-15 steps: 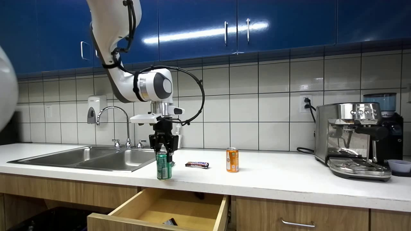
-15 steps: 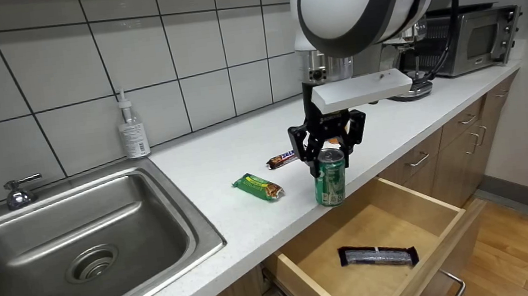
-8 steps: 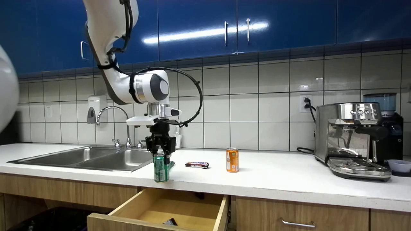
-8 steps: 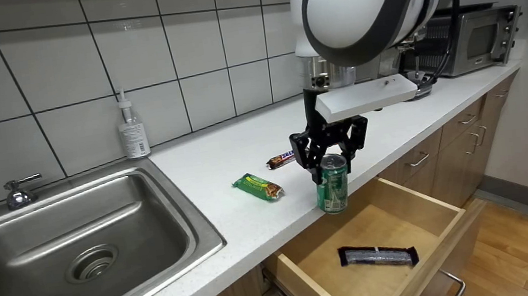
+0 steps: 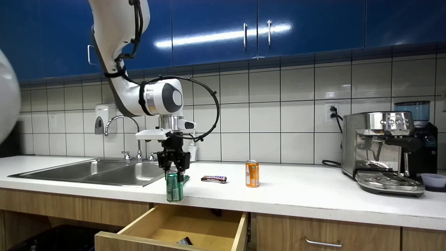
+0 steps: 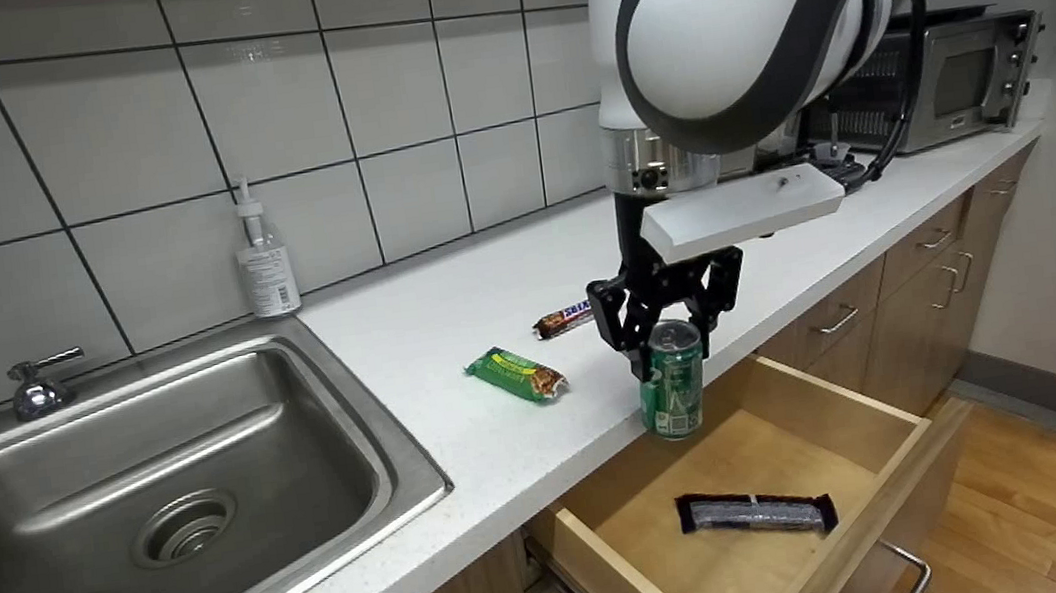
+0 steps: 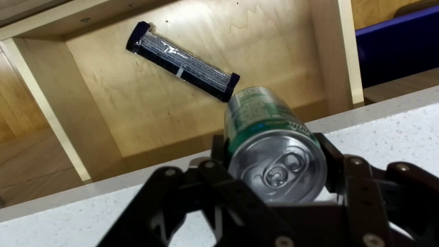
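My gripper [image 5: 173, 174] is shut on a green soda can [image 5: 174, 190], its fingers on either side of the upper part. In the other exterior picture the gripper [image 6: 672, 359] holds the can [image 6: 673, 397] upright, at the counter's front edge over the back of the open drawer [image 6: 612, 568]. In the wrist view the can [image 7: 277, 171] shows its lid between the fingers [image 7: 273, 151], its body against the drawer floor [image 7: 161, 113]. A dark wrapped bar [image 7: 185, 63] lies in the drawer, also in both exterior views [image 6: 756, 512] [image 5: 185, 241].
On the counter lie a green wrapped snack [image 6: 515, 375] and a brown wrapped bar [image 5: 214, 179]. An orange can [image 5: 252, 173] stands farther right, then an espresso machine [image 5: 379, 153]. A steel sink [image 6: 362, 407] and soap bottle [image 6: 267, 268] are beside them. A toaster oven [image 6: 965, 77] stands far back.
The gripper, holding the green can, has moved down and slightly out toward the open drawer. The drawer and the other objects have not moved.
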Tool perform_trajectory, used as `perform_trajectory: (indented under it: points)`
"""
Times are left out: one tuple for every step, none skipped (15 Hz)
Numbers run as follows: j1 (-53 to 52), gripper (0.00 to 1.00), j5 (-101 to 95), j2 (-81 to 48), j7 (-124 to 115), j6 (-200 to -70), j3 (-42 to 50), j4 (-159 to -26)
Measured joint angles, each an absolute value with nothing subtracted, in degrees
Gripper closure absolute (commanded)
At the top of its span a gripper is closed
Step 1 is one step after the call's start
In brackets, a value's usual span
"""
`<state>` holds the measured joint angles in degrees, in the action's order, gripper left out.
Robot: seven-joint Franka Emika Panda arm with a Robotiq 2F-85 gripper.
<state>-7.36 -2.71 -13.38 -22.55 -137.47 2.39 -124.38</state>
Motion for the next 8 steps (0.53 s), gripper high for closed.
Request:
perform_trajectory:
  points:
    - [-7.37, 0.62, -2.71, -13.37, -22.55, -137.52, 2.39, -124.52]
    - [-7.37, 0.62, -2.71, -13.38, -22.55, -137.57, 2.36, -124.65]
    - [-7.38, 0.62, -2.72, -13.37, -22.55, -137.63, 2.33, -124.79]
    - [-7.41, 0.62, -2.76, -13.38, -22.55, -137.72, 2.28, -124.96]
    - [-7.44, 0.62, -2.83, -13.38, -22.55, -137.84, 2.23, -125.18]
    - [-7.48, 0.62, -3.05, -13.40, -22.56, -138.00, 2.17, -125.42]
    - [-7.57, 0.62, -3.39, -13.45, -22.59, -138.22, 2.16, -125.69]
    - [-7.67, 0.62, -3.82, -13.53, -22.61, -138.51, 2.13, -125.95]
